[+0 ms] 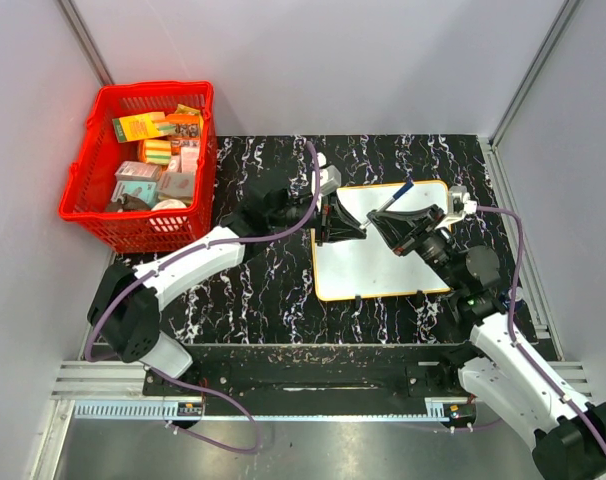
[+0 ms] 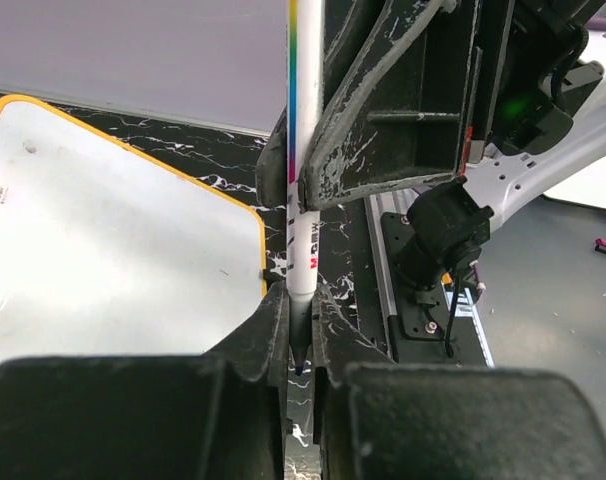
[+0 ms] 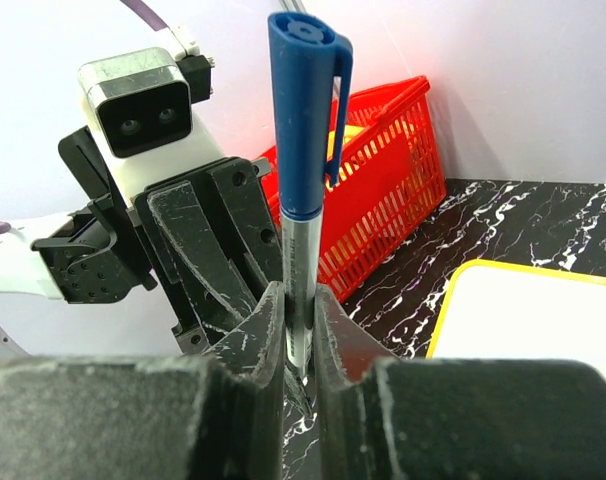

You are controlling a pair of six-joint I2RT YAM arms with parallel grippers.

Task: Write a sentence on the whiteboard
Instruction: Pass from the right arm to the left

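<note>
**Both arms on the uncapped marker above the unwritten board**

*Top view.* The flat white whiteboard with a thin orange-yellow rim (image 1: 378, 272) lies right of centre on the black marbled bench (image 1: 273, 290); no writing shows on it. Above its far half, the left pincer (image 1: 351, 228) and right pincer (image 1: 383, 222) meet on one slim white marker (image 1: 404, 188). The red plastic basket of boxes (image 1: 88, 212) stands well apart, far left. The grey wall (image 1: 583, 200) stands near the board's right rim, so open room lies leftward and toward the arm bases.

*Left wrist view.* The left pincer (image 2: 298, 345) is clamped together on the marker's dark lower end, and the right pincer grips the barrel just above.

*Right wrist view.* The right pincer (image 3: 298, 335) is clamped on the silvery barrel below the blue clip cap (image 3: 305, 110), which is on the back end.

The step appears to be a regrip before writing. Any pull should run along the marker's axis with one pincer holding firm, and the nib should descend inside the rim.
</note>
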